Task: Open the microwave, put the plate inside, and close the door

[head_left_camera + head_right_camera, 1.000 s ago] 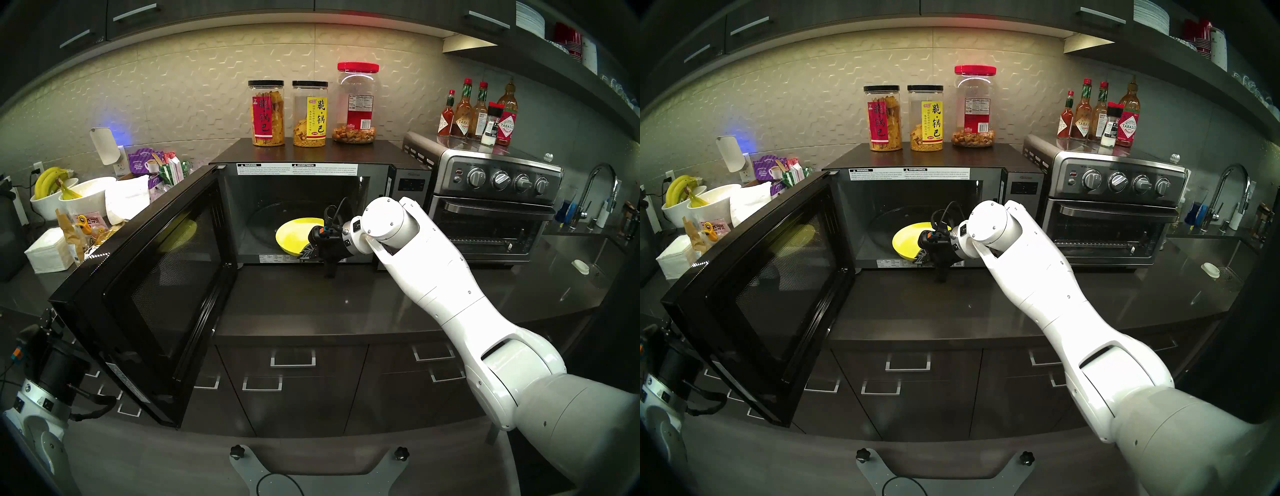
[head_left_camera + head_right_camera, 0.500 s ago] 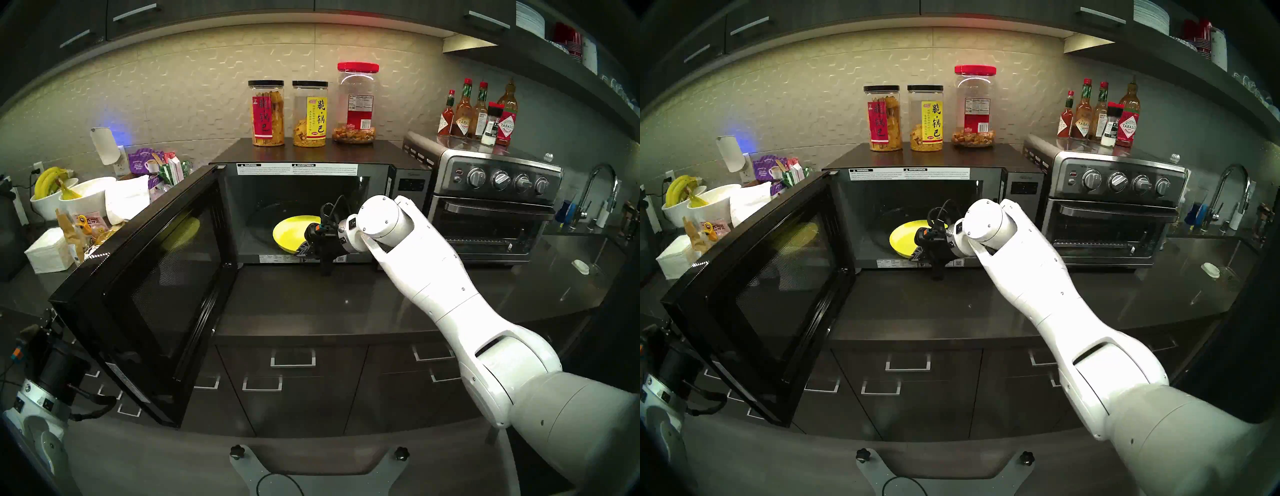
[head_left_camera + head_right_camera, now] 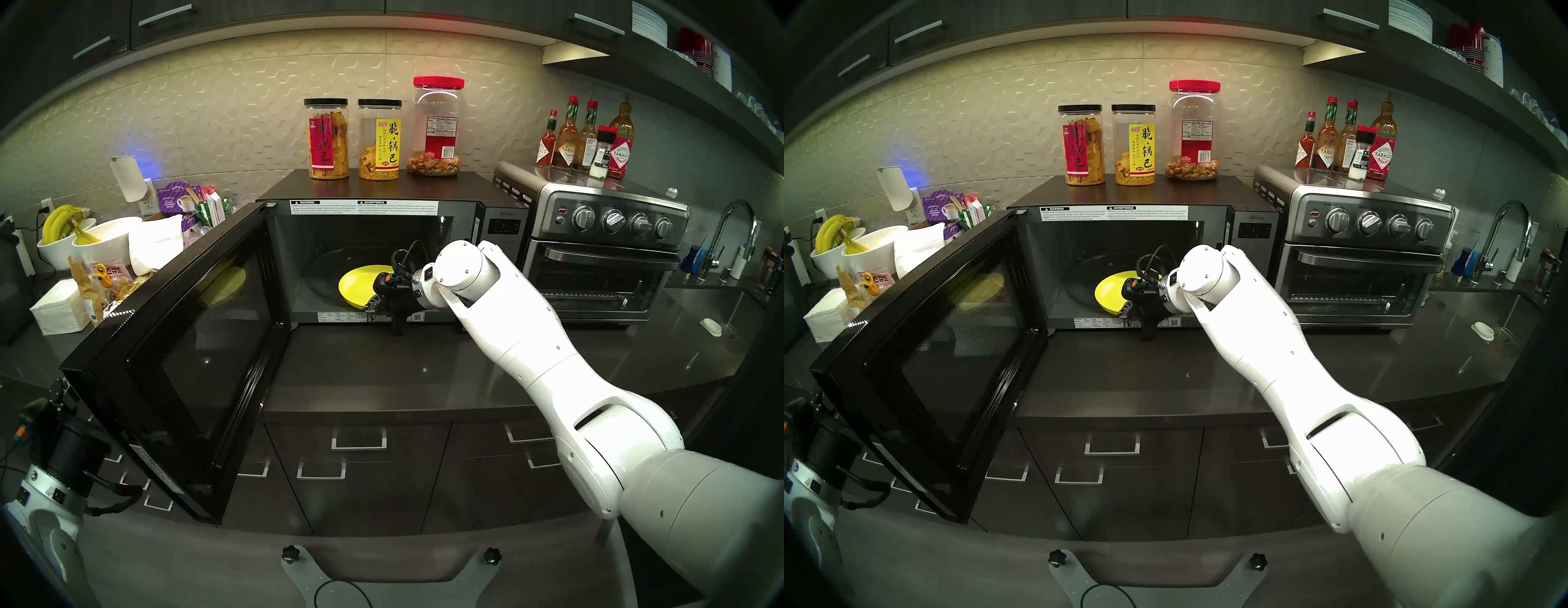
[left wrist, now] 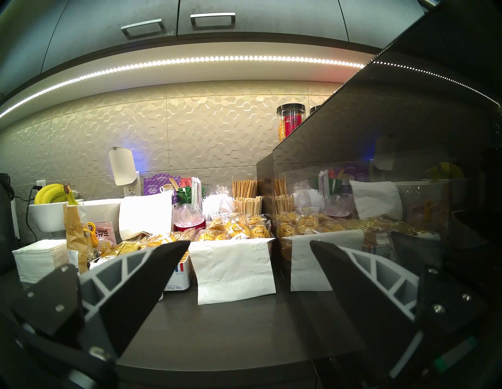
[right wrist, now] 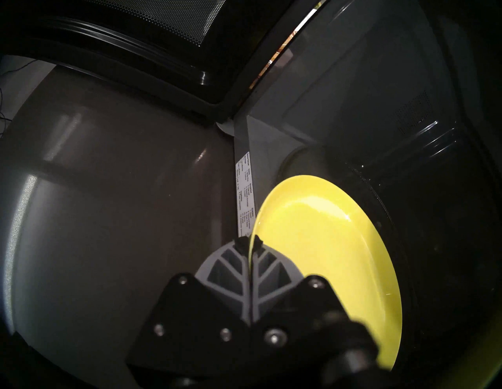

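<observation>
Dark countertop (image 3: 382, 373) carries microwave (image 3: 382, 187), toaster oven (image 3: 602, 271), white bowls (image 3: 106, 246), napkin stack (image 3: 59, 308).

The big black-and-grey microwave (image 3: 382, 254) sits on the dark grey bench (image 3: 382, 373), against the wall. Its wide black glass door (image 3: 178, 361) is swung out to the left, over the bench's front edge. The round yellow plastic plate (image 3: 358, 286) is tilted inside the microwave, over the round glass turntable (image 3: 322, 276), near the front. The right claw (image 5: 248, 245) pinches the plate's near rim at the microwave's mouth. Three clear plastic snack jars (image 3: 379, 140) stand in a row on top of the microwave. The steel toaster oven with four knobs (image 3: 602, 254) stands just right of the microwave. White bowls with yellow bananas (image 3: 80, 242) sit far left, behind the door. The left claw (image 4: 250, 247) is low on the left, beside the door's outer side.
</observation>
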Motion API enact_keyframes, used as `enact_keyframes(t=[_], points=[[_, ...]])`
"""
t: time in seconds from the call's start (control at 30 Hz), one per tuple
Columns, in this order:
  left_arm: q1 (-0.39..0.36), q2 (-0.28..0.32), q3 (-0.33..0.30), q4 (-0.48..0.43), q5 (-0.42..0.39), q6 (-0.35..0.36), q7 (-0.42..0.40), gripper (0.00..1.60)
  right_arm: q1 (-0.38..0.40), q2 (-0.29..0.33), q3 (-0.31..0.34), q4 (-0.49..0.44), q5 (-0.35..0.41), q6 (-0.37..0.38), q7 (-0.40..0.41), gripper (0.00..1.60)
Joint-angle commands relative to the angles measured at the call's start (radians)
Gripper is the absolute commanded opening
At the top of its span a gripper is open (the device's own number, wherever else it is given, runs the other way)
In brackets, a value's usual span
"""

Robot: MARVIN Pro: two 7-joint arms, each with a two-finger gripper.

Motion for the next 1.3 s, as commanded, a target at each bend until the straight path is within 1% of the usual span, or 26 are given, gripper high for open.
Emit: enact_keyframes(t=[0.0,0.73,1.27], points=[[-0.002,0.002,-0.001,-0.019,-0.002,0.002,0.0,1.6,0.048,-0.037,0.008,0.0,-0.001,-0.002,-0.023,0.0],[-0.007,-0.003,-0.004,-0.019,0.001,0.006,-0.005,1.6,0.056,-0.08,0.015,0.042,-0.03,0.009,-0.079,0.0],[-0.011,-0.006,-0.005,-0.019,0.004,0.008,-0.009,1.6,0.102,-0.119,0.028,0.127,-0.05,0.036,-0.114,0.0]])
